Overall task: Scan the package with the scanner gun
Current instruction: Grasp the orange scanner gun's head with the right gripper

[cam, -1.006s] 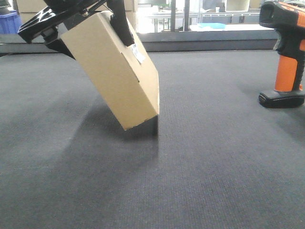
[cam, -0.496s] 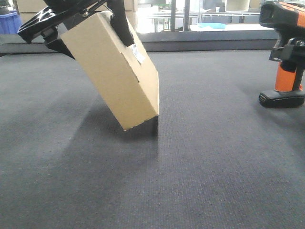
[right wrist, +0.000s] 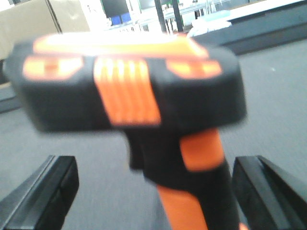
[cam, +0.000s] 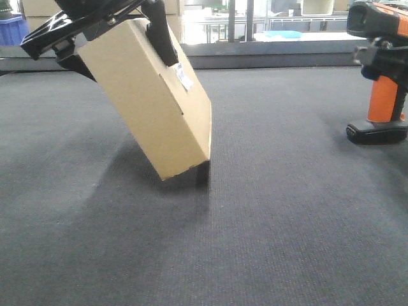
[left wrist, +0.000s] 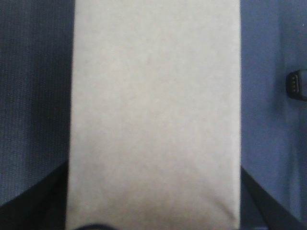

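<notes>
A brown cardboard package [cam: 153, 102] with a small white label [cam: 183, 75] hangs tilted, its low corner just over the dark carpet [cam: 268, 217]. My left gripper [cam: 115, 48] is shut on its upper end; in the left wrist view the package [left wrist: 153, 110] fills the frame between the fingers [left wrist: 33, 206]. The orange and black scanner gun [cam: 386, 70] stands upright at the far right. My right gripper [right wrist: 156, 194] is open, with one finger [right wrist: 43, 196] on each side of the scanner's handle [right wrist: 192, 191], not touching it. The scanner's head [right wrist: 129, 91] is blurred.
A raised dark ledge [cam: 274, 60] runs along the back of the carpet. A blue bin [cam: 13, 29] and white tables stand beyond it. The scanner's black foot [left wrist: 297, 85] shows at the right edge of the left wrist view.
My right gripper has come in from the right and now stands around the scanner's handle. The package has shifted slightly left and down in my left gripper.
</notes>
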You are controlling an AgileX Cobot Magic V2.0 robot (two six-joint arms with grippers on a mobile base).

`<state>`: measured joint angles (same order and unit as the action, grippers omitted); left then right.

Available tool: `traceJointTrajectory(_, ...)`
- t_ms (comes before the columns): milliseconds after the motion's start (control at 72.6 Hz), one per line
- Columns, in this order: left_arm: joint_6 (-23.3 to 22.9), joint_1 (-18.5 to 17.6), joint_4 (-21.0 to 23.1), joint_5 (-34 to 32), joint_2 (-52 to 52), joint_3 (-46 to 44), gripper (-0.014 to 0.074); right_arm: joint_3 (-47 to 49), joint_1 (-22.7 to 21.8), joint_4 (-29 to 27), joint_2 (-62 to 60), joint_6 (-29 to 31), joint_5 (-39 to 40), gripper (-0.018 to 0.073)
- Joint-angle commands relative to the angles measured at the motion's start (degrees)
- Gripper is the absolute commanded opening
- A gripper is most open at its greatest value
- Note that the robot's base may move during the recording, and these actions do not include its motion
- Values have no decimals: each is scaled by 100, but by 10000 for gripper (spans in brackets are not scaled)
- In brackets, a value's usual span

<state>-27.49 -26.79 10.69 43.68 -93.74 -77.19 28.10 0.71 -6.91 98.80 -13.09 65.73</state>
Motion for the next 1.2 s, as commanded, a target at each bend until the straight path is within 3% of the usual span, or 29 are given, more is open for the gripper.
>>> traceJointTrajectory(0, 34, -37, 16, -59, 53, -8, -111, 219, -7, -28, 64, 6, -168, 561)
traceJointTrajectory(386, 34, -37, 16, -59, 53, -8, -111, 393, -360, -122, 116, 6, -222, 561)
traceJointTrajectory(579, 34, -37, 16, -59, 53, -8, -111, 393, -410, 421, 116, 222, -227, 561)
traceJointTrajectory(1185, 34, -37, 16, 18, 53, -8, -111, 826, -423, 249, 329, 246, -415, 561)
